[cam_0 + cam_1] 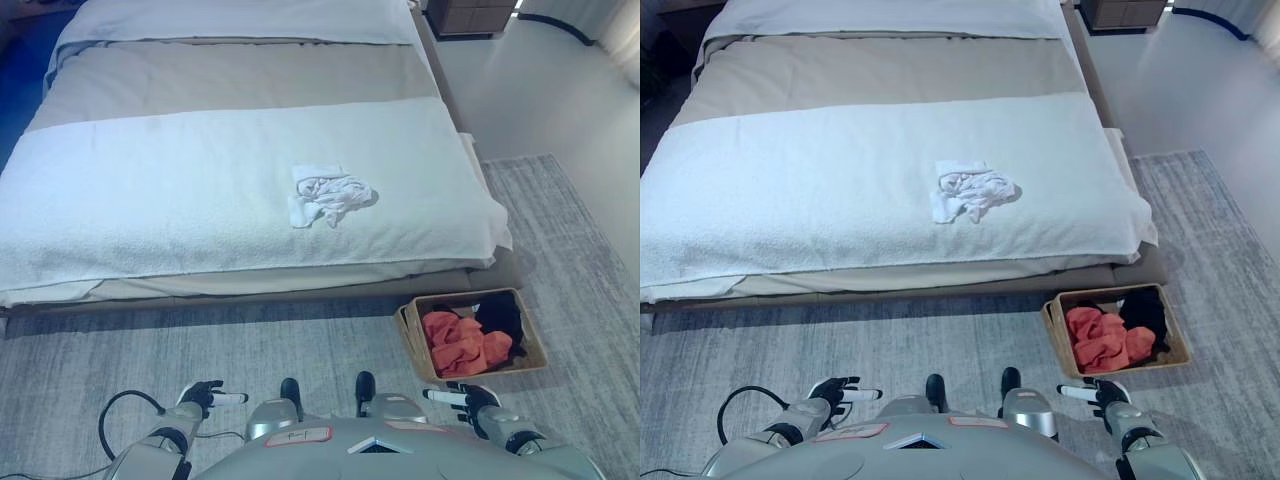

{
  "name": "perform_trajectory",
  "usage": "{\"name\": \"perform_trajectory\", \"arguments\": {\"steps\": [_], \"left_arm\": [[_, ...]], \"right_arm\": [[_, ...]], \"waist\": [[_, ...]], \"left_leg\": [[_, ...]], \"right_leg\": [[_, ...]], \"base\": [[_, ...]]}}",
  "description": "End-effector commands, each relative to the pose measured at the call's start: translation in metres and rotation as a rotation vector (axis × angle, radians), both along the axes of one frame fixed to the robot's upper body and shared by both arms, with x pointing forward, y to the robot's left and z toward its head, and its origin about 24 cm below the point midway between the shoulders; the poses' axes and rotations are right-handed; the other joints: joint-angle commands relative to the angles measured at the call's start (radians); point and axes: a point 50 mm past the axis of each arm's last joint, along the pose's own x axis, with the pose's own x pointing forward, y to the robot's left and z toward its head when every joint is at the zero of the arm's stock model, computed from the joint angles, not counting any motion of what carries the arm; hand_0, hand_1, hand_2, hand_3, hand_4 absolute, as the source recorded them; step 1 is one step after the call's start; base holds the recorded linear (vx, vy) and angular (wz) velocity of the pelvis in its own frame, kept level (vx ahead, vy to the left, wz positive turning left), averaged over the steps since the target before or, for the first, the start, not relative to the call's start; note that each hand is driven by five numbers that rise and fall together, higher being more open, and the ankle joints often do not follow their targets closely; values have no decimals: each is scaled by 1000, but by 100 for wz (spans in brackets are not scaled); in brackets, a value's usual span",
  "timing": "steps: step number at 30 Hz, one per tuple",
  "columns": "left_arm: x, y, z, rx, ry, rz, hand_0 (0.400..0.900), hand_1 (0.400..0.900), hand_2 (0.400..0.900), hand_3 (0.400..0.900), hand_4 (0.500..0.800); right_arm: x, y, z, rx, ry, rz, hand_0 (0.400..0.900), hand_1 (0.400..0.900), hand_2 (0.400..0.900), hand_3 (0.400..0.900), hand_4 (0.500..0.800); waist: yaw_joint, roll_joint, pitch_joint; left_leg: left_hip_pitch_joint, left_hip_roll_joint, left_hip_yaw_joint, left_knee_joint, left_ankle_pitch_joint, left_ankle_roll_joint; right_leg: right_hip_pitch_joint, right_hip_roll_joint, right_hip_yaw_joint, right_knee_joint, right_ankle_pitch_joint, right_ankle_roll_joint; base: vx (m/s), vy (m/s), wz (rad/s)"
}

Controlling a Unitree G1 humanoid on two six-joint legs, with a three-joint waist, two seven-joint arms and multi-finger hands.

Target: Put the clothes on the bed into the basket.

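Note:
A crumpled white garment (pixel 327 194) lies on the pale blanket of the bed (pixel 150 210), right of its middle and near the foot edge. On the carpet by the bed's right corner stands a wicker basket (pixel 534 340), with an orange garment (pixel 462 342) and a black garment (pixel 500 314) in it. Both hands hang low at the bottom of the view, far from the bed. My left hand (pixel 205 396) shows at lower left, my right hand (pixel 470 400) at lower right just in front of the basket. Each has relaxed fingers and holds nothing.
Grey carpet (pixel 250 340) runs along the foot of the bed. A dark wooden nightstand (pixel 470 15) stands at the top right beside the bed's head. Smooth pale floor (pixel 540 90) lies right of the bed beyond the carpet.

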Motion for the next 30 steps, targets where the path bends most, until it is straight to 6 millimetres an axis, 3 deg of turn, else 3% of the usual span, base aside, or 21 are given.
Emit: {"name": "perform_trajectory", "arguments": {"steps": [1, 3, 5, 6, 7, 8, 9, 10, 12, 15, 20, 22, 25, 28, 30], "left_arm": [[22, 25, 13, 71, -70, 14, 900, 900, 900, 900, 800], [23, 24, 13, 63, -74, 14, 900, 900, 900, 900, 800], [25, 21, 13, 51, -79, 14, 900, 900, 900, 900, 800], [25, 21, 13, 51, -80, 14, 900, 900, 900, 900, 800], [27, 19, 13, 47, -85, 18, 900, 900, 900, 900, 800], [28, 20, 13, 45, -91, 25, 900, 900, 900, 900, 800], [28, 20, 13, 45, -91, 25, 900, 900, 900, 900, 800], [25, 21, 13, 45, -83, 32, 900, 900, 900, 900, 800], [20, 23, 12, 53, -69, 34, 900, 900, 900, 900, 800], [14, 25, 11, 64, -53, 40, 900, 900, 900, 900, 800], [0, 33, 12, 84, -20, 77, 900, 900, 900, 900, 800], [-6, 37, 12, 92, -4, 88, 900, 900, 900, 900, 800], [-9, 43, 14, 107, 4, 92, 900, 900, 900, 900, 800], [2, 48, 18, 122, -24, 74, 900, 900, 900, 900, 800], [10, 49, 21, 121, -47, 57, 900, 900, 900, 900, 800]], "right_arm": [[8, -18, 8, -70, -13, 21, 900, 900, 900, 900, 800], [8, -20, 9, -74, -14, 22, 900, 900, 900, 900, 800], [11, -25, 12, -90, -18, 34, 900, 900, 900, 900, 800], [11, -25, 12, -90, -18, 34, 900, 900, 900, 900, 800], [17, -28, 15, -100, -42, 35, 900, 900, 900, 900, 800], [17, -29, 15, -105, -37, 45, 900, 900, 900, 900, 800], [17, -29, 15, -105, -37, 45, 900, 900, 900, 900, 800], [19, -31, 16, -113, -42, 38, 900, 900, 900, 900, 800], [18, -31, 16, -115, -37, 41, 900, 900, 900, 900, 800], [19, -31, 16, -119, -43, 41, 900, 900, 900, 900, 800], [15, -27, 13, -105, -19, 61, 900, 900, 900, 900, 800], [11, -27, 12, -99, -4, 63, 900, 900, 900, 900, 800], [8, -23, 10, -78, 14, 69, 900, 900, 900, 900, 800], [12, -19, 9, -60, 2, 71, 900, 900, 900, 900, 800], [12, -16, 8, -50, 11, 77, 900, 900, 900, 900, 800]], "waist": [[-20, -38, 45], [-17, -45, 60], [-2, -62, 91], [-4, -61, 91], [4, -77, 109], [5, -79, 109], [4, -79, 108], [13, -76, 102], [19, -73, 101], [27, -72, 107], [53, -62, 104], [60, -59, 93], [63, -70, 64], [63, -99, 45], [64, -109, 35]], "left_leg": [[-14, -5, 23, 48, -23, -49], [-68, -21, 1, 150, -42, -51], [-152, -81, -56, 306, -62, -57], [-156, -81, -58, 313, -66, -57], [-201, -119, -92, 374, -59, -61], [-225, -130, -99, 370, -59, -53], [-225, -130, -100, 370, -59, -53], [-268, -131, -108, 302, -35, -33], [-299, -111, -118, 229, 23, -26], [-352, -87, -128, 137, 64, -27], [-351, -39, -135, 21, 130, -51], [-350, -31, -134, 26, 146, -57], [-350, -37, -121, 84, 154, -36], [-392, -85, -84, 227, 89, -2], [-378, -100, -78, 233, 57, 16]], "right_leg": [[29, 11, 24, 79, -154, 23], [24, 12, 28, 89, -162, 11], [22, 4, 35, 91, -157, 2], [22, 4, 33, 91, -157, 2], [23, 4, 38, 90, -148, -5], [24, 12, 31, 88, -151, -9], [23, 12, 30, 88, -152, -9], [27, 33, 33, 87, -164, -14], [28, 55, 40, 98, -181, -19], [36, 74, 59, 106, -201, -23], [101, 105, 146, 87, -236, -15], [137, 101, 180, 78, -253, -9], [171, 59, 210, 85, -280, 9], [143, 10, 233, 181, -288, 41], [100, 1, 236, 270, -252, 61]], "base": [[-44, -102, 28], [-82, -158, 28], [-99, -126, 11], [-78, -116, 12], [-27, -119, 16], [-25, -121, 15], [68, -96, 6], [96, -70, -2], [138, -55, -8], [112, -2, -19], [248, 58, -57], [341, 171, -60], [369, 246, -42], [314, 264, -37], [290, 225, -21]]}}
